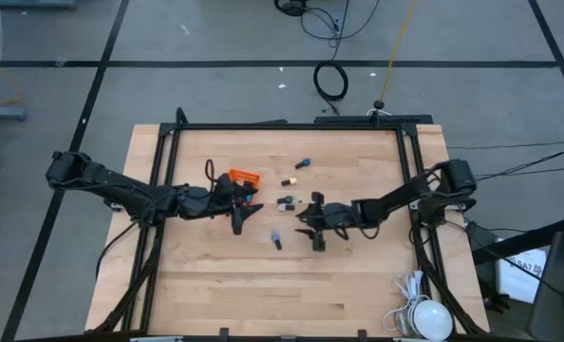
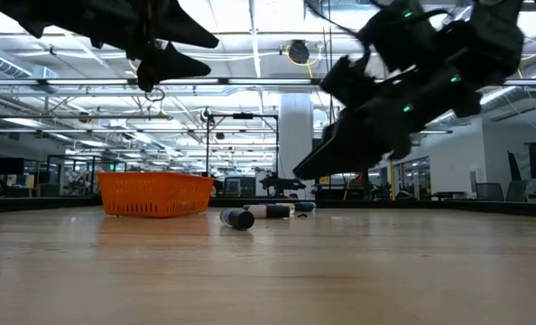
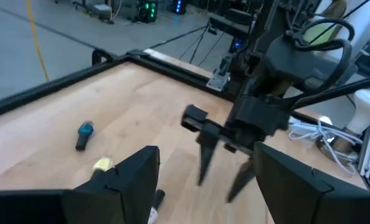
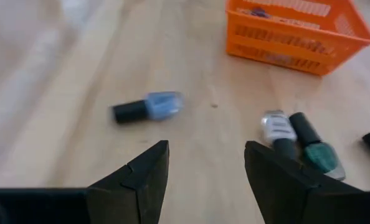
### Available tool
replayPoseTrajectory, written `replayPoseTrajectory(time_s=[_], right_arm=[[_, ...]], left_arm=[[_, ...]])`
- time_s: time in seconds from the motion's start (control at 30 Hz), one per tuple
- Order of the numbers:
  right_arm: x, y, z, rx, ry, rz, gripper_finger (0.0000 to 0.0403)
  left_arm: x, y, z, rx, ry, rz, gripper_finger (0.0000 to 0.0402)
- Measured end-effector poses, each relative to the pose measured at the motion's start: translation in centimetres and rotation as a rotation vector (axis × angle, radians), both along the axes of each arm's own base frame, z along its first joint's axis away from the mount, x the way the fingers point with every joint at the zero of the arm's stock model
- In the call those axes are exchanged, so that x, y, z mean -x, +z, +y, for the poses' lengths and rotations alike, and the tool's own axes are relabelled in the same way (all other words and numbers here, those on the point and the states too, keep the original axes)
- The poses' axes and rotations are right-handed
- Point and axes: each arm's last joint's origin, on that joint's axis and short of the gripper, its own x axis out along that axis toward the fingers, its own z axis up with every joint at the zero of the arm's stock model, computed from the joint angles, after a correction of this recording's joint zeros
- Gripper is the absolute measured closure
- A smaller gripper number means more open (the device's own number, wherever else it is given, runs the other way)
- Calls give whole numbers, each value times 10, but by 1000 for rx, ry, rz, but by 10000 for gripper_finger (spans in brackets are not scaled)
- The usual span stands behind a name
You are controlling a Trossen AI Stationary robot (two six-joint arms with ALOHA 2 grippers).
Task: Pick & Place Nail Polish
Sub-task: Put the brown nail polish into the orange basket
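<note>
I can read no text anywhere: the nail polish bottles (image 4: 149,106) show no legible labels, the orange basket (image 4: 294,32) carries no lettering, and the white box (image 1: 521,273) off my surface shows only an unreadable mark.

One orange mesh basket (image 1: 246,178) stands on one wooden table (image 1: 216,285), and two dark robot arms reach in over it. Five nail polish bottles lie loose on the wood in the high view: a blue one (image 1: 304,162), a yellow one (image 1: 289,180), a pair lying together (image 1: 285,202) and a pale blue one (image 1: 276,239). How many bottles are inside the basket cannot be told.
</note>
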Motion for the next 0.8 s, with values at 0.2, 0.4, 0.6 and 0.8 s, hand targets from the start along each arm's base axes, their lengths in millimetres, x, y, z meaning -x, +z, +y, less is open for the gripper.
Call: replayPoseTrajectory(time_s=[0.2,0.4,0.6,0.8], right_arm=[[-13,-10,-23,65,-68,29,206],[-18,-17,-43,-27,-56,49,206],[-25,-25,-43,-10,-32,13,206],[-29,-39,-47,0,-45,28,206]], left_arm=[[0,-2,0,27,6,9,147],[0,-2,0,28,7,11,146],[0,-2,0,28,7,10,146],[0,-2,0,28,8,9,146]])
